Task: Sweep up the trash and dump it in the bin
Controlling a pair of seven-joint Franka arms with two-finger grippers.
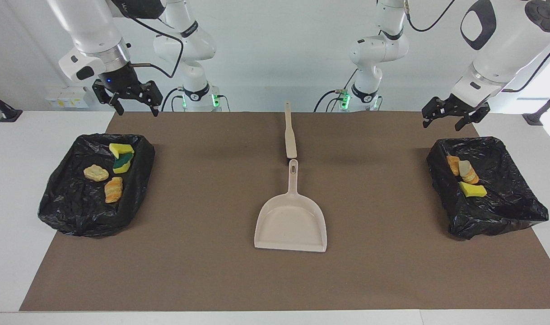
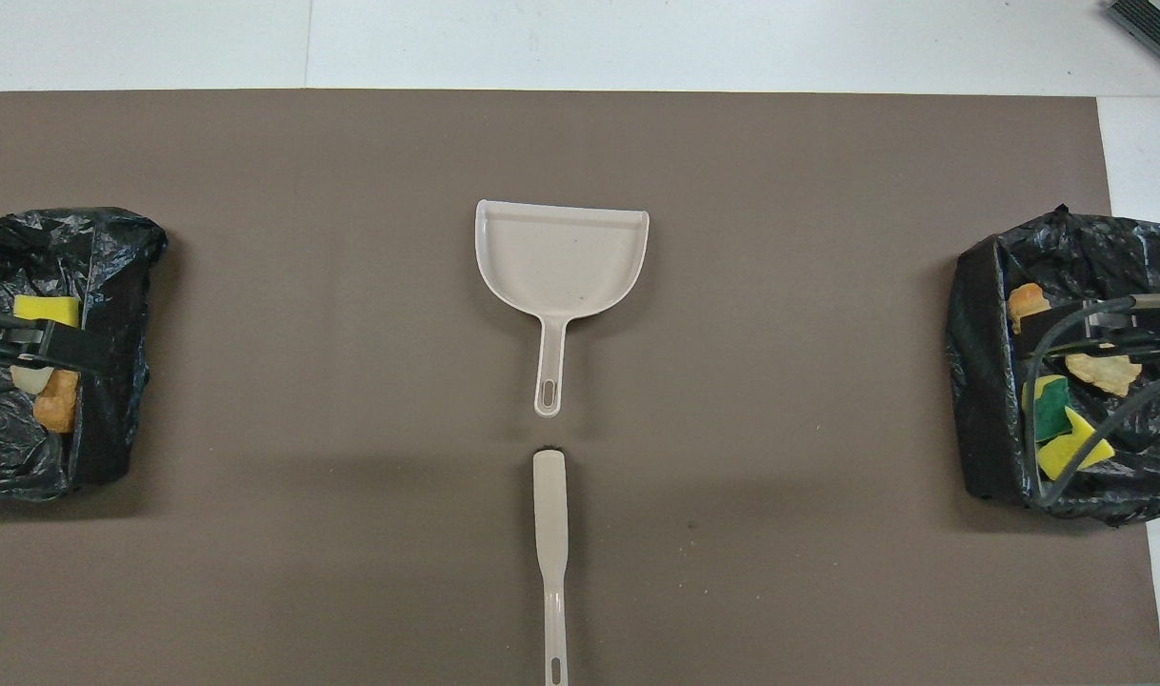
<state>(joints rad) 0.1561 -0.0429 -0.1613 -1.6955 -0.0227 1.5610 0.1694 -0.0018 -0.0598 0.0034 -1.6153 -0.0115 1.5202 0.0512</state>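
Observation:
The trash lies in two black-bag bins. In the bin (image 1: pixel 76 216) at the right arm's end are a yellow sponge (image 1: pixel 121 148), a green-and-yellow sponge (image 1: pixel 122 163) and two bread-like lumps (image 1: pixel 95 172). The bin (image 1: pixel 505 212) at the left arm's end holds a yellow sponge (image 1: pixel 472 189) and orange lumps (image 1: pixel 464 170). My right gripper (image 1: pixel 137 108) hangs open and empty above the robots' edge of its bin. Raised at the other bin, my left gripper (image 1: pixel 442 125) is open and empty too.
A beige dustpan (image 1: pixel 291 221) lies mid-mat with its handle toward the robots. A beige brush (image 1: pixel 290 133) lies in line with it, nearer to the robots. The brown mat (image 1: pixel 202 271) covers most of the white table.

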